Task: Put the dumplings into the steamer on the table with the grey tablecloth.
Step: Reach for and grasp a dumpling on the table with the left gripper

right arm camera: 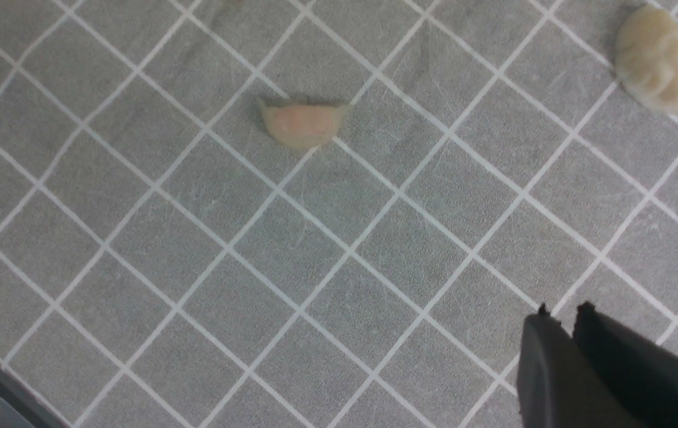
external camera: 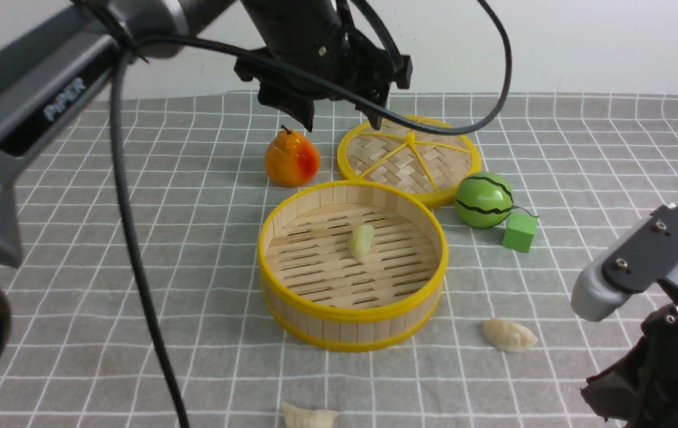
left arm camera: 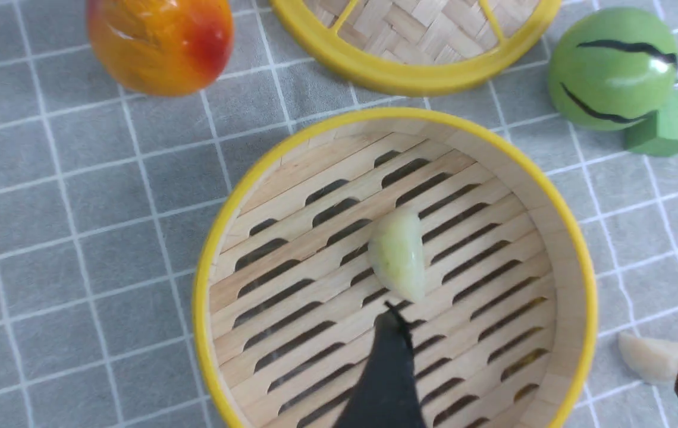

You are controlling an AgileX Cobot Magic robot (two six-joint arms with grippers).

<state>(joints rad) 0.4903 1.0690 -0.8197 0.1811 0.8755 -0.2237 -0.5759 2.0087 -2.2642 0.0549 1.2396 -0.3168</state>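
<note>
Hovering above the steamer (external camera: 351,312), your L gripper (external camera: 342,123) gapes wide; greenish dumpling (external camera: 361,242) sits inside. R gripper (right arm camera: 565,310) is pinched together, empty.

An orange-and-red toy pear (external camera: 291,159) is seen standing upright, just below the left claw (external camera: 343,119) and slightly to its left. A flat, round woven lid (external camera: 408,157) with a yellow rim and yellow spokes is laid beneath the claw's right-hand finger. Further to the claw's right and nearer the camera, a shiny green ball (external camera: 484,200), striped in black like a watermelon, is set. A small green cube (external camera: 519,232) is placed just beside it, on the side away from the claw.
</note>
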